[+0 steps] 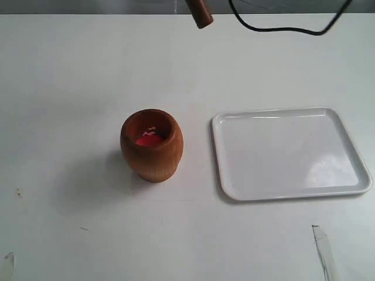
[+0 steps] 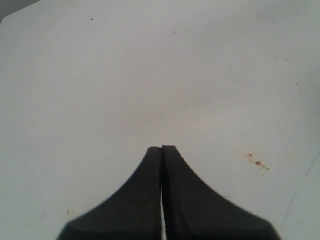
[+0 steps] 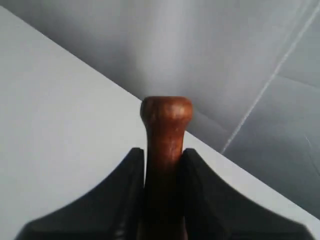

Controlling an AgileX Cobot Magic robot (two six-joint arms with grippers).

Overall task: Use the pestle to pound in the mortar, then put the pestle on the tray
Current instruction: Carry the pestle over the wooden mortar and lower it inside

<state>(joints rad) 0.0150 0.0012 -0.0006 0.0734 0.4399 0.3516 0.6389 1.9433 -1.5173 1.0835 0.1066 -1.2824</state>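
The orange-brown mortar stands upright on the table, left of centre, its red inside showing. The white tray lies flat to its right, with nothing on it. Only the knobbed end of the pestle shows at the top edge of the exterior view, held in the air above the far side of the table. In the right wrist view my right gripper is shut on the pestle, whose knobbed end sticks out past the fingertips. My left gripper is shut on nothing over bare table; it is out of the exterior view.
A black cable loops across the table's far edge. A strip of clear tape sticks to the table near the front right. Small brown specks mark the white tabletop by the left gripper.
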